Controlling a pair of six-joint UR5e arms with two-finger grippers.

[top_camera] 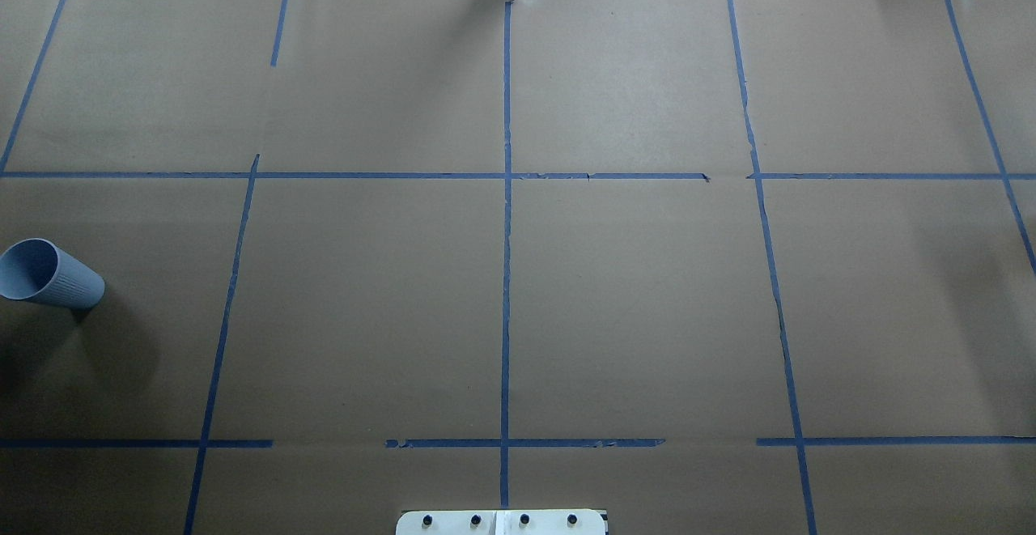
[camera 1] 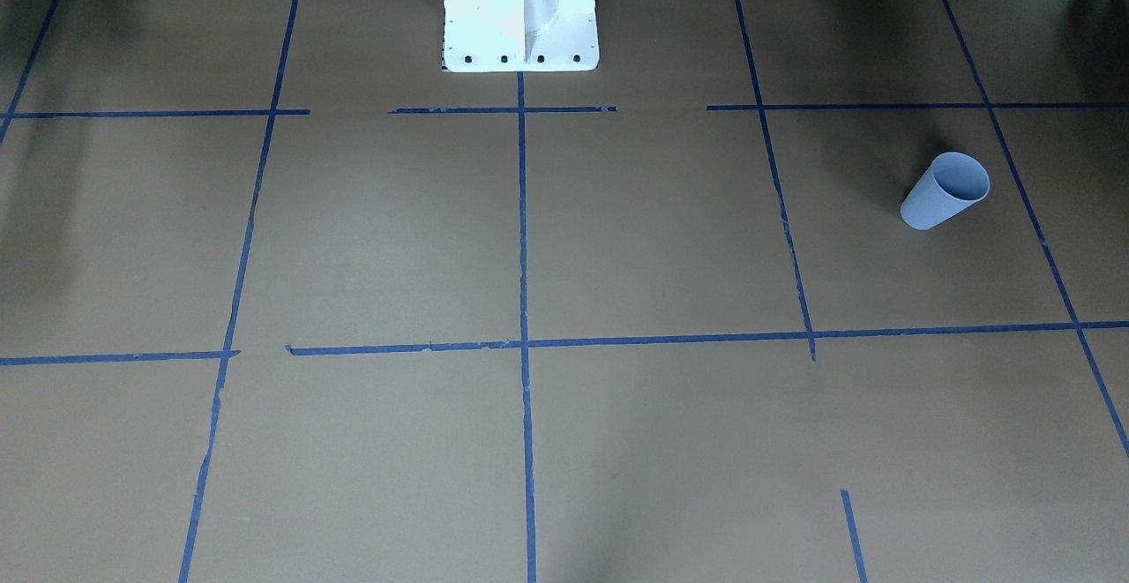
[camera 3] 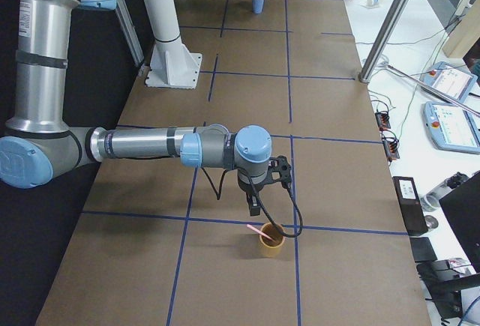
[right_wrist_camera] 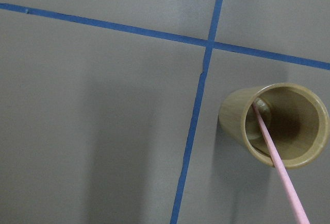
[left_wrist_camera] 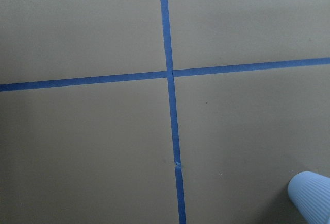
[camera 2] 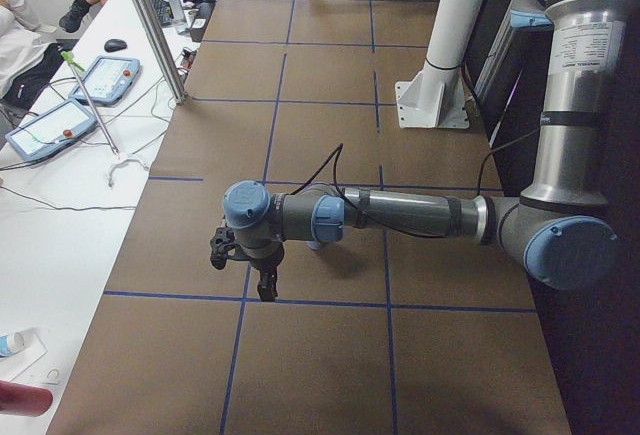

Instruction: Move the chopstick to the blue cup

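Right end view, near: right gripper hangs just above a tan cup. It only shows from the side, but the jaws are apart. The chopstick sits in the tan cup, lower end on the bottom, leaning on the rim, upper end sticking out toward the gripper. Right wrist cam confirms: pink stick inside tan cup. I see nothing in the fingers.

Far end: the blue cup stands upright on the table, robot's left side, well apart from the chopstick. Left gripper hovers just beside the blue cup. Its jaws are also apart.
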